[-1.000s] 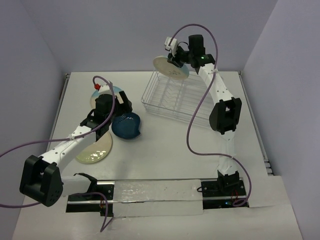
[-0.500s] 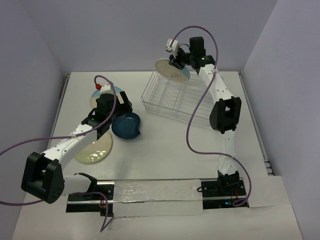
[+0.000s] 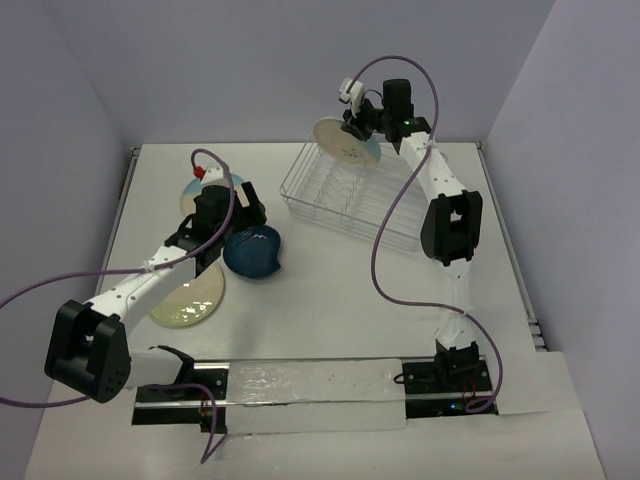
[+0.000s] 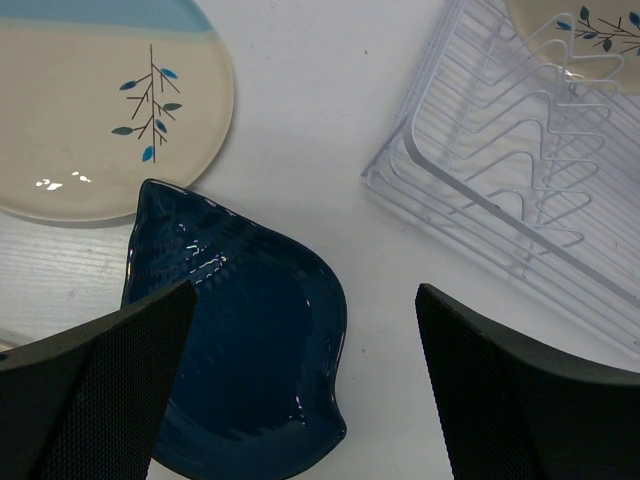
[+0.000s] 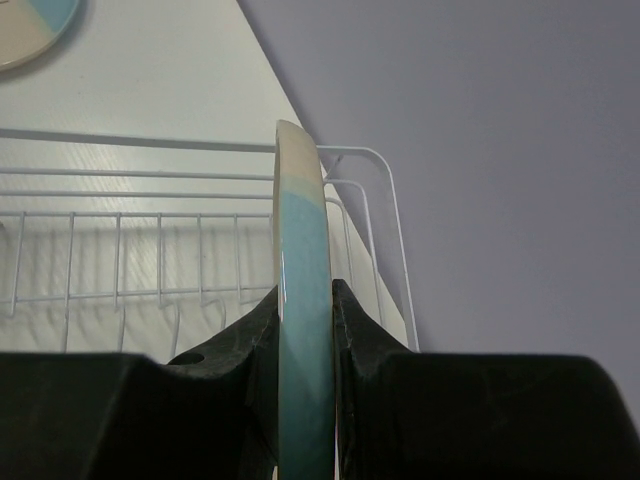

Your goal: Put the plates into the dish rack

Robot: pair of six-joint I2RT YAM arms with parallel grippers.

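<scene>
With the right tool [image 5: 305, 300] clamped on the cream-and-blue plate [image 5: 300, 200] — on edge above the far end of the dish rack [image 5: 150, 141] — lower straight between two prongs [image 5: 160, 255], then release; left tool [image 4: 305, 300] gaping over the dark blue plate [image 3: 250, 252].

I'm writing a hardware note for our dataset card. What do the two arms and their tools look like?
The left arm and right arm match: slim white links between chunky black joint housings. A purple cable trails along each; the left one carries a red fitting. The left tool has two black fingers with finely meshed inner faces; the right tool is black too.
</scene>
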